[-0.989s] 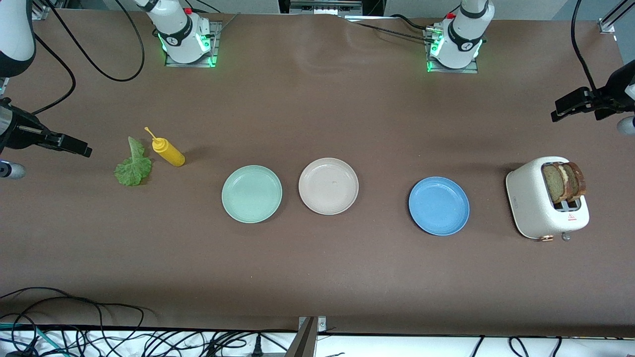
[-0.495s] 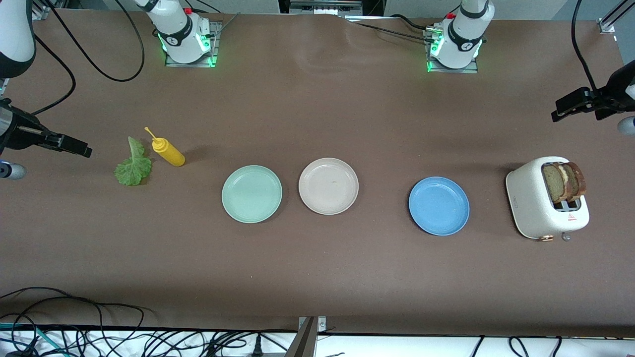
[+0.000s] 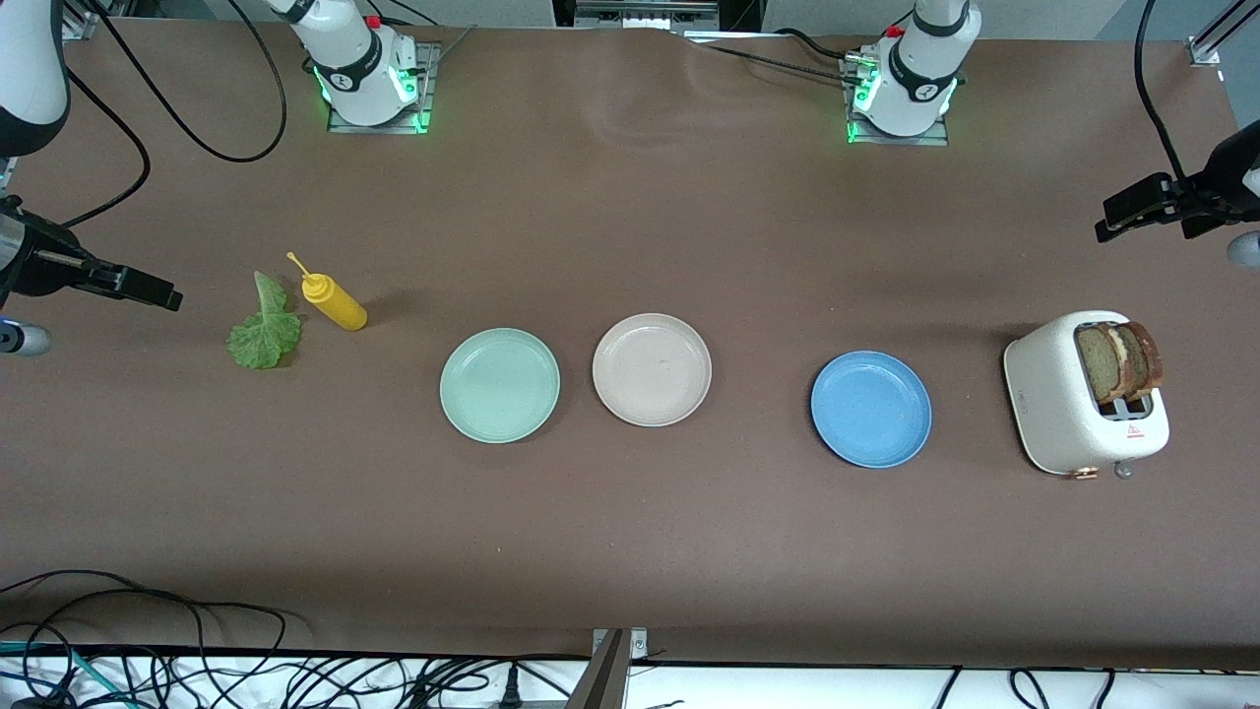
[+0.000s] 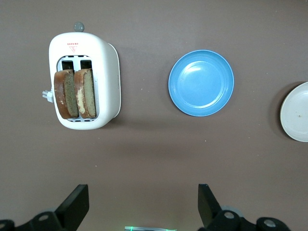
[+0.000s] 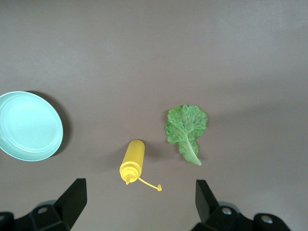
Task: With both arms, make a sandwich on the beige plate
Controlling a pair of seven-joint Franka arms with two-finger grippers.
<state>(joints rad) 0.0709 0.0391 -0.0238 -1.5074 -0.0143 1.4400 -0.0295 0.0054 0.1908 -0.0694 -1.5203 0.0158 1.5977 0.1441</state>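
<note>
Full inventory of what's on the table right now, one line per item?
bread slices: 2, brown, upright in the toaster's slots
toaster: 1, white, at the left arm's end of the table
blue plate: 1, blue, beside the toaster
beige plate: 1, beige, bare, mid-table
mint plate: 1, mint green, beside the beige plate
squeeze bottle: 1, yellow, lying toward the right arm's end
lettuce leaf: 1, green, beside the bottle
left gripper: 1, black, open, waiting in the air near the toaster
right gripper: 1, black, open, waiting in the air near the bottle

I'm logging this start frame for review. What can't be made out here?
- Bread slices: lower halves hidden inside the toaster, in the front and left wrist views.
- Beige plate: cut by the left wrist view's edge.
- Mint plate: cut by the right wrist view's edge.
- Both arms: mostly outside the front view.
</note>
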